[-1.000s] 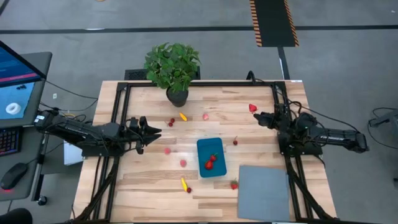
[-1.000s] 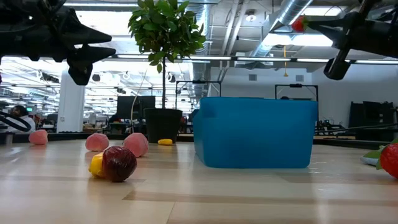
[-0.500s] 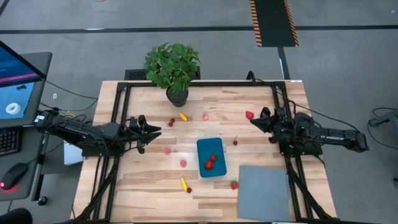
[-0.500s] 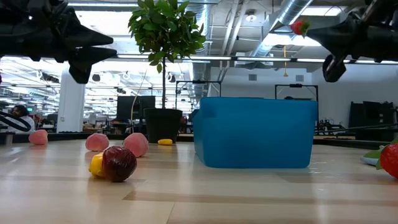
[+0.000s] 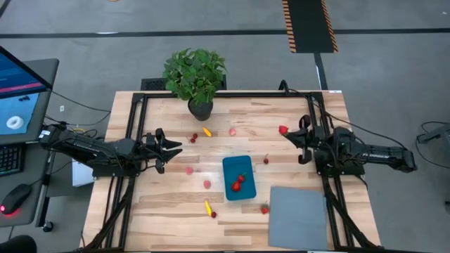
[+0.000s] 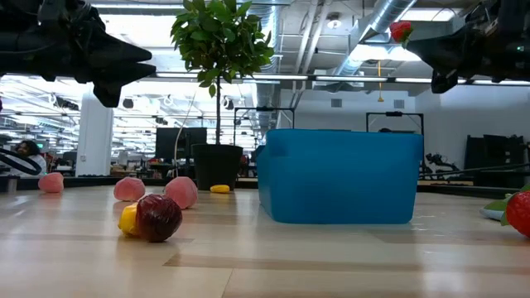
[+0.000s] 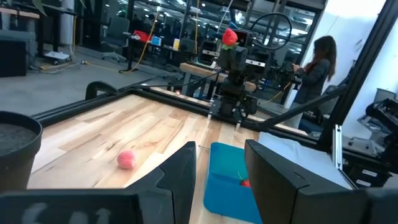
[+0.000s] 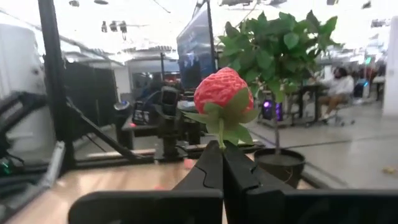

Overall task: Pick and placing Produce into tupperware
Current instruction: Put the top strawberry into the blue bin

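Red strawberry (image 8: 221, 90) is pinched by its stem in the right gripper (image 5: 285, 133), jaws pressed together on it, held up in the air well to the right of the blue tub (image 5: 238, 178) and a bit behind it, w/ other produce scattered on the wood surface (image 5: 162, 211) around the tub and a couple of red pieces already inside. Left gripper (image 5: 176, 145) hangs left of the tub, jaws spread, holding nothing. Risk, IMO: the grip is only on a thin stem, so the berry could swing or slip out en route to the tub, or drop short & roll off.
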{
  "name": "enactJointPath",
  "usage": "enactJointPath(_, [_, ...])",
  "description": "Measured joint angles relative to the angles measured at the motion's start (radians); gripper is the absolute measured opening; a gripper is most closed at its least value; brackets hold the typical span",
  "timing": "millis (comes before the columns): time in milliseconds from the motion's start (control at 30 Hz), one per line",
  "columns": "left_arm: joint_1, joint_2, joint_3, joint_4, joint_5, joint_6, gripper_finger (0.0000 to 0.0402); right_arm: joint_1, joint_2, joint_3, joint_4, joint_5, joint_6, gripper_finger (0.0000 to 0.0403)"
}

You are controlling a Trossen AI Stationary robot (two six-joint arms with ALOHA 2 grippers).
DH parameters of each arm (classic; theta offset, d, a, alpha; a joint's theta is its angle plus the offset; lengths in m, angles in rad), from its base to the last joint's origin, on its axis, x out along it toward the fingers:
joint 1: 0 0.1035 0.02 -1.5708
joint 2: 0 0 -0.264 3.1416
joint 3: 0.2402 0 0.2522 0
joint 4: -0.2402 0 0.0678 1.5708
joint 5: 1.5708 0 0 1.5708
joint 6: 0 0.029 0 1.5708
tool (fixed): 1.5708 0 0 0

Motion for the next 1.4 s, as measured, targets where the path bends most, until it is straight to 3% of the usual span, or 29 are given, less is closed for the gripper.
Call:
enactJointPath(133, [0.0,0.0,0.0,0.0,-0.002,0.0,0.0128,0.013,0.0,0.0,-0.005,0.086,-0.106,0.0011])
enactJointPath(367, [0.0,0.0,0.0,-0.002,-0.006,0.0,0.0128,0.062,0.002,0.0,-0.082,0.352,-0.288,0.0011])
enactJointPath(667, [0.0,0.0,0.0,-0.003,-0.007,0.001,0.0128,0.108,0.018,0.001,-0.166,0.498,-0.383,0.0011])
enactJointPath(1067, [0.0,0.0,0.0,-0.003,-0.008,0.001,0.0128,0.199,0.092,0.042,-0.172,0.385,-0.103,0.0011])
enactJointPath(1400, [0.0,0.0,0.0,-0.003,-0.01,0.0,0.0128,0.311,0.356,0.176,-0.179,0.307,0.091,0.0011])
